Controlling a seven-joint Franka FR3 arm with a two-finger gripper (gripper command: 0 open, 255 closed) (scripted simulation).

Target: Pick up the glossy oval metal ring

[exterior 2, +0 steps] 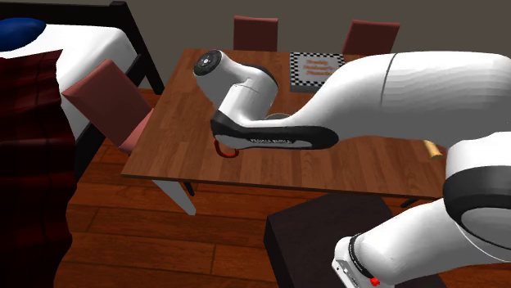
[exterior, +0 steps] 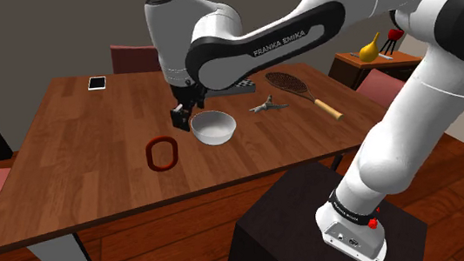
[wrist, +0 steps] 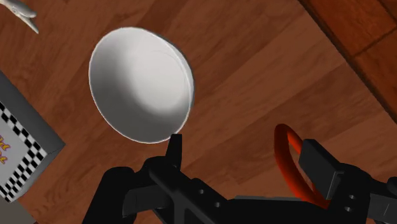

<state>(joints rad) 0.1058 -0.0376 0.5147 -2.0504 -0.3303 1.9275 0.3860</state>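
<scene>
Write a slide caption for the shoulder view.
The black gripper hangs over the wooden table beside the white bowl, with the red oval ring lying untouched nearby.

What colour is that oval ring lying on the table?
The ring is glossy red, clearest in the shoulder view.

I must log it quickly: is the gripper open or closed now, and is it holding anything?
Gripper: open, holding nothing; the glossy red oval ring is not grasped.
</scene>
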